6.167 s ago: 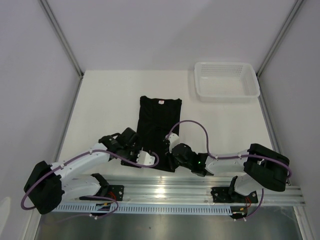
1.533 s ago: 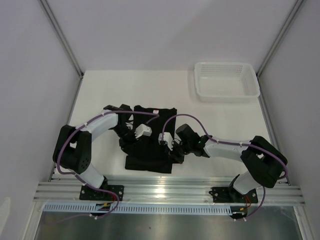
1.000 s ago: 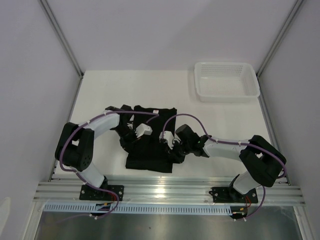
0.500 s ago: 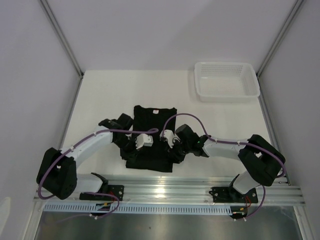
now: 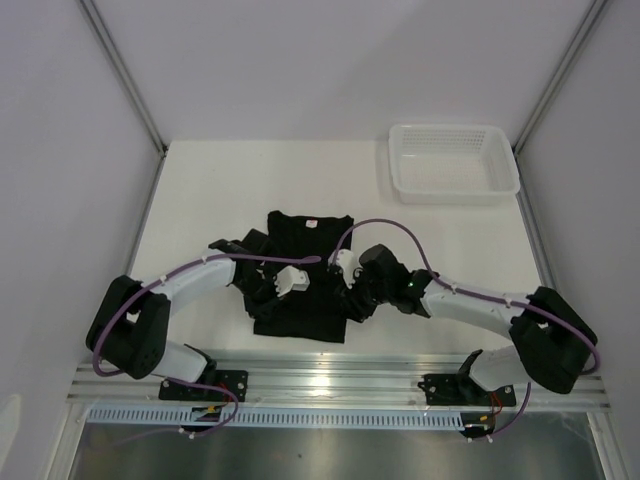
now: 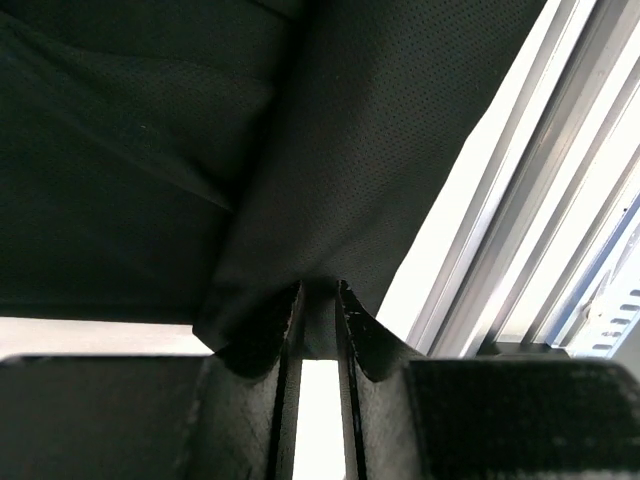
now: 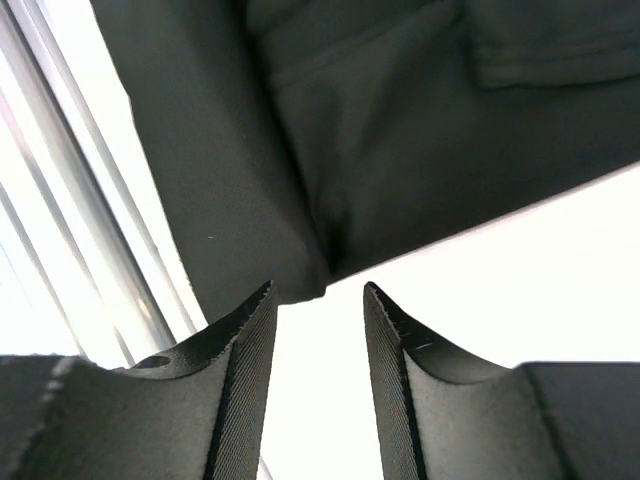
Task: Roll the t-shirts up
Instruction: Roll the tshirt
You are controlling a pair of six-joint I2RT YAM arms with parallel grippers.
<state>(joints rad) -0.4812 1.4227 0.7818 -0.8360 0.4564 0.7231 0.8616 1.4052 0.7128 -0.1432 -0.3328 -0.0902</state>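
Note:
The black t-shirt [image 5: 305, 245] lies on the white table with its small light neck label at the far end and its near half doubled into thick folds. My left gripper [image 5: 263, 293] is at the shirt's left near edge. In the left wrist view, the left gripper [image 6: 318, 292] has its narrow tips nearly shut over the t-shirt's edge. My right gripper [image 5: 351, 298] is at the shirt's right edge. In the right wrist view, the right gripper [image 7: 318, 292] stands open over bare table, with a corner of the t-shirt [image 7: 420, 130] just past its left fingertip.
A white mesh basket [image 5: 455, 186] stands at the back right of the table. An aluminium rail [image 5: 340, 380] carrying the arm bases runs along the near edge, close in front of the shirt's near fold. Grey walls enclose the table on three sides.
Since the earliest frame the shirt has become shorter and thicker at its near end. In the last second the right jaws opened off its edge and the left arm shifted.

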